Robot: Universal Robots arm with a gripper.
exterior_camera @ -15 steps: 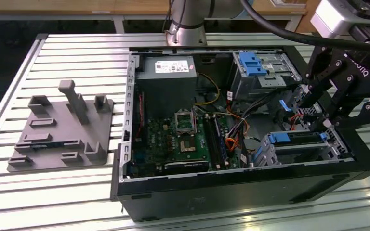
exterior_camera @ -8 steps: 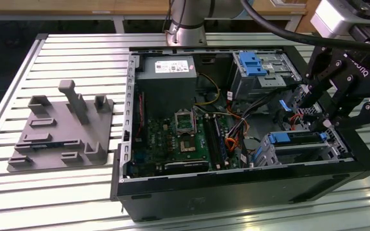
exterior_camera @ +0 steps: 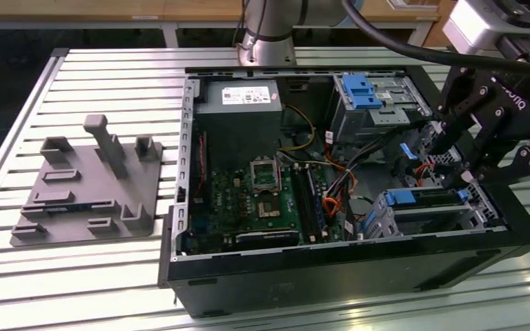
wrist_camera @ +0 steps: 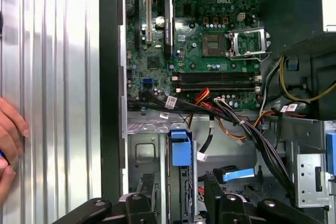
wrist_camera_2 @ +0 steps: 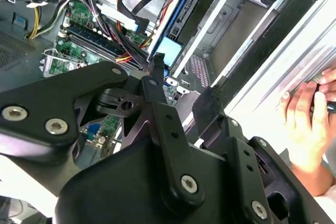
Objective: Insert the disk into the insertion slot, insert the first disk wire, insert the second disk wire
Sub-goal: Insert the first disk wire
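We find the gripper (wrist_camera: 179, 178) spread wide and empty, right above the disk (wrist_camera: 181, 149), whose blue edge runs between its fingers (wrist_camera: 211, 184), apparently seated in the slot (wrist_camera: 143, 153).

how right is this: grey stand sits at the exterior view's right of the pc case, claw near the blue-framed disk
Wrong side: the grey stand sits at the exterior view's left of the pc case; the claw is near the blue-framed disk.

Downward-pointing gripper (exterior_camera: 458, 181), jaws apart, on outstretched arm
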